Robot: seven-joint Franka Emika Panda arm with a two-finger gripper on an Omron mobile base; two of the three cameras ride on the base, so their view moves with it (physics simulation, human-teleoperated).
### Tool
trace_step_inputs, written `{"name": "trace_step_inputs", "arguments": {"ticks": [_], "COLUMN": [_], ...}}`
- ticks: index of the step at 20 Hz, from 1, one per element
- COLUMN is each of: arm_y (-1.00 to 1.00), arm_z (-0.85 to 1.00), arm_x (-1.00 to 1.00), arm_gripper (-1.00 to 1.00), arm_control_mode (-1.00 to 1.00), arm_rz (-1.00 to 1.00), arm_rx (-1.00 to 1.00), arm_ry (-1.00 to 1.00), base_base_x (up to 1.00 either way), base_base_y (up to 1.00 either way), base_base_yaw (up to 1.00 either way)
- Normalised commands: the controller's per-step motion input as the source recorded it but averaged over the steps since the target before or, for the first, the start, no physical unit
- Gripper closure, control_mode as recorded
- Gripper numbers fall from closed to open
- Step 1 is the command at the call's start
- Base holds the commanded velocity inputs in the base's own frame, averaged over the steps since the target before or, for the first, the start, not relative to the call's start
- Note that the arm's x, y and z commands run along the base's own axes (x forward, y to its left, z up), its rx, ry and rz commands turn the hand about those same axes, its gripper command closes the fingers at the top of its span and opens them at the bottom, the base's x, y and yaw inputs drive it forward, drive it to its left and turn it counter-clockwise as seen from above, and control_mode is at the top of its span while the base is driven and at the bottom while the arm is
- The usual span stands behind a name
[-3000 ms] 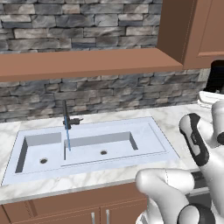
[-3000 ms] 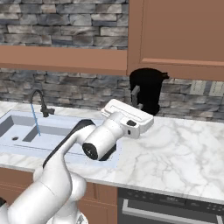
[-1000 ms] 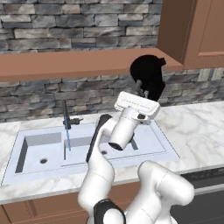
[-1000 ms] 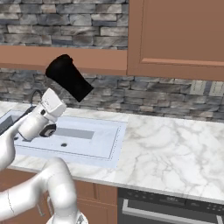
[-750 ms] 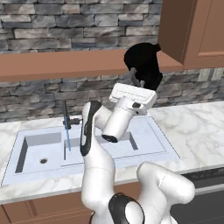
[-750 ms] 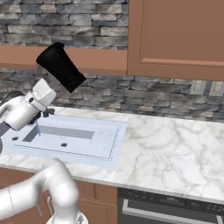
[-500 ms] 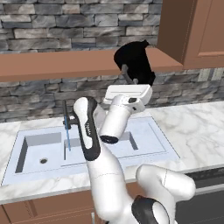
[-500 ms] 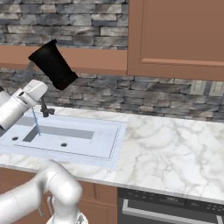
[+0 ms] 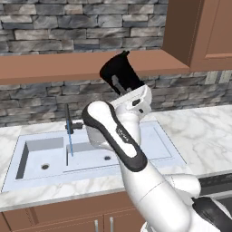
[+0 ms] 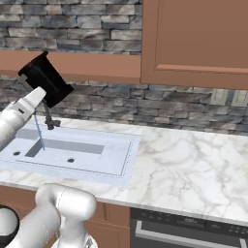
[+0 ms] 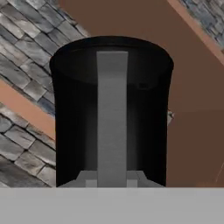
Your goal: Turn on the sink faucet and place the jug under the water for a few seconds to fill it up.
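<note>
Aloft, claw (image 9: 121, 87) clamped tight on small black cylindrical jug (image 9: 118, 73), tilted high above pale double-basin sink (image 9: 149, 140). Thin light-blue water (image 9: 70, 144) runs left; level jug, lower mouth under stream.

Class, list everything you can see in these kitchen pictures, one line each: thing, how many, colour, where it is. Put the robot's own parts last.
jug: one, black, tilted, held in the air above the counter, right of the faucet.
sink faucet: one, dark metal, at the back rim of the sink.
water: one thin light-blue stream, falling into the right basin.
sink: one, pale blue-white, two basins, set in the counter.
counter: one, white marble.
stone wall: grey, behind the sink.
cabinet: brown, upper right.
claw: one, shut on the jug.
</note>
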Motion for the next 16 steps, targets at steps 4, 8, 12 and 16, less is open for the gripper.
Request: {"name": "trace_step_inputs", "arguments": {"ticks": [4, 8, 12, 16], "arm_y": [1.00, 0.89, 0.08, -0.30], "arm_z": [-0.08, -0.12, -0.13, -0.22], "arm_x": [-0.03, 0.00, 0.00, 0.00], "arm_gripper": [1.00, 1.00, 1.00, 1.00], "arm_control_mode": [-1.00, -1.00, -1.00, -1.00], "arm_rz": [-0.07, -0.04, 0.04, 0.16], "arm_rx": [0.00, 0.00, 0.06, 0.20], "arm_ry": [0.19, 0.15, 0.12, 0.10], "base_base_x": [0.00, 0.00, 0.00, 0.00], "base_base_y": [0.00, 0.00, 0.00, 0.00], "base_base_yaw": [0.00, 0.00, 0.00, 0.00]}}
